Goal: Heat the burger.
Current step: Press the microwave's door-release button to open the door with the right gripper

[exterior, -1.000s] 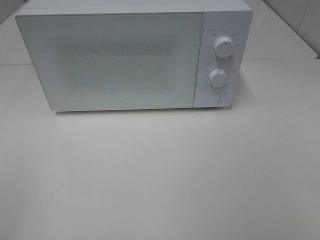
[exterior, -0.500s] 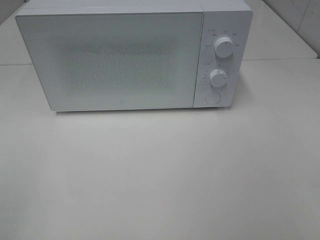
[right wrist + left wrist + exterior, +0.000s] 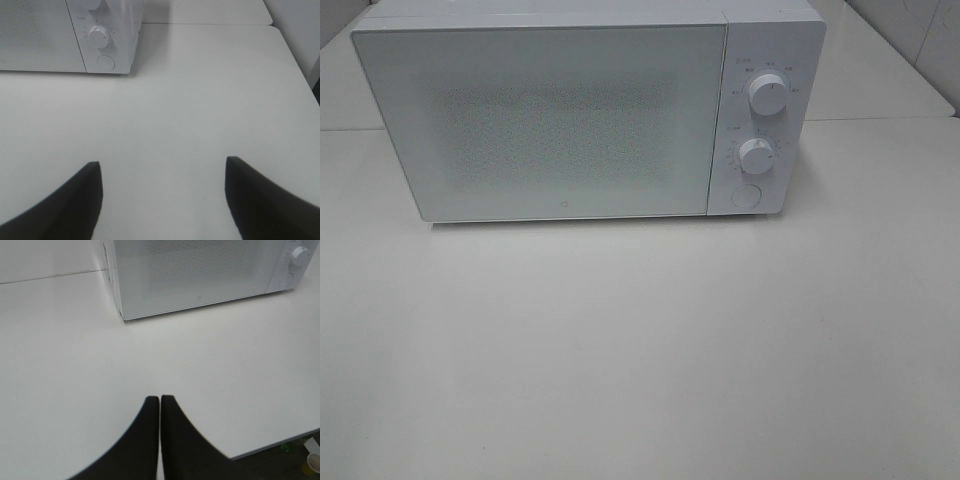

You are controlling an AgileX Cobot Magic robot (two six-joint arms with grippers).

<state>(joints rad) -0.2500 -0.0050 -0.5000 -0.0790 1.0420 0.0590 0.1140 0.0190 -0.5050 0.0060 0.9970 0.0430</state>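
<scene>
No burger showed; our left gripper [image 3: 160, 399] was clenched, right gripper [image 3: 162, 162] released, both empty. We judged opening the shut microwave [image 3: 560, 120] next.

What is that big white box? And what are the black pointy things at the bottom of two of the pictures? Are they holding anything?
The white box is a microwave with its door shut, standing on a white table. One picture looks down from a camera mounted high up. The other two come from small cameras on a robot's two arms. The black shapes are each arm's grabbing tool. The left tool is pinched shut and the right tool is spread open. Neither is holding anything. No burger shows in any picture.
</scene>
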